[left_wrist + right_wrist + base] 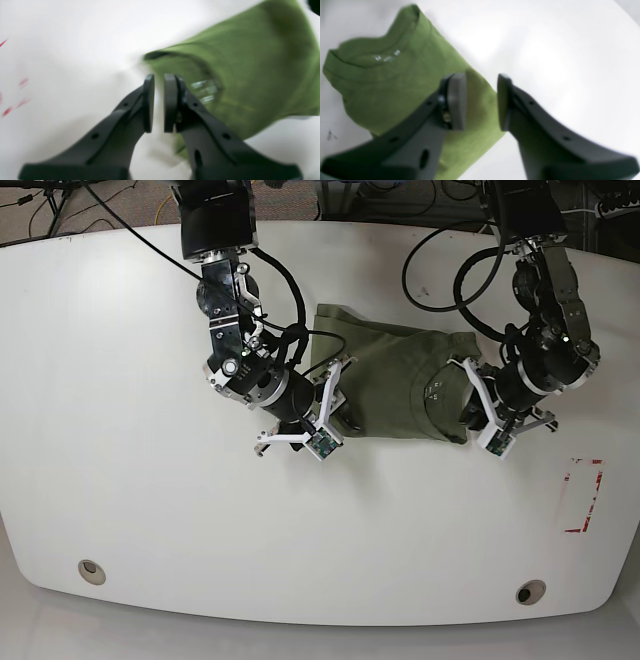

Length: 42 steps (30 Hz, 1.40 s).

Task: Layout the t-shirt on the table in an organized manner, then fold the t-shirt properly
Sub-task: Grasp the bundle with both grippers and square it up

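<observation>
The olive-green t-shirt (390, 380) lies folded into a compact rectangle in the middle of the white table (130, 430), collar end toward the right. In the left wrist view the t-shirt (262, 62) is right of my left gripper (159, 82), whose jaws stand a narrow gap apart and hold nothing, just off the collar with its label (205, 91). My right gripper (481, 77) is open and empty above the t-shirt's (395, 82) other end. In the base view the left gripper (465, 398) is at the shirt's right edge and the right gripper (335, 405) at its left edge.
A red-and-white tape rectangle (583, 495) is at the table's right side; its red marks also show in the left wrist view (15, 105). Two grommet holes (92, 571) (530, 591) sit near the front edge. Cables hang behind both arms at the back.
</observation>
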Motion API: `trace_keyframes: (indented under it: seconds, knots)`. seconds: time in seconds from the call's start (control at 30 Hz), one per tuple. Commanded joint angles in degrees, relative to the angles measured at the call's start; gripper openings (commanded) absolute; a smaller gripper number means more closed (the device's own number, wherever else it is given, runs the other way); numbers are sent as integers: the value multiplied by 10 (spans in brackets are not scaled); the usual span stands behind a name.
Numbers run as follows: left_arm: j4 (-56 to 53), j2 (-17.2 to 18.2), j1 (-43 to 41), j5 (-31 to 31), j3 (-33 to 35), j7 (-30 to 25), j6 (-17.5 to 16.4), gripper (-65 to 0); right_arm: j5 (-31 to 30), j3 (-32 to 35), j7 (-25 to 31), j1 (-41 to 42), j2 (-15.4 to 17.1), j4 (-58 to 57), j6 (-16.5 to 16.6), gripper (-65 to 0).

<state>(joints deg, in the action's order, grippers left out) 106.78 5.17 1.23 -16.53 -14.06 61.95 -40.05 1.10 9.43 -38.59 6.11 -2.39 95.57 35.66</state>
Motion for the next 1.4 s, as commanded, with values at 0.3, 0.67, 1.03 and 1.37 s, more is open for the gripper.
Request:
trace_keyframes:
  seconds: [0.3,0.67,1.03,1.37]
  knots:
    - [-38,-26,-7,77,54,-11,1,-599,-10,0,86,28,29,-114,2,-510]
    - [-248,-9,39,135,122,-85,1,-600,-10,0,116,-20,64,-108,2,-512]
    - [-317,-6,114,174,136,-104,1,-600,-10,0,95,-114,86,-11,2,-512]
    - [-327,5,207,170,178,-102,1,-600,-6,0,94,-177,63,54,-3,-512]
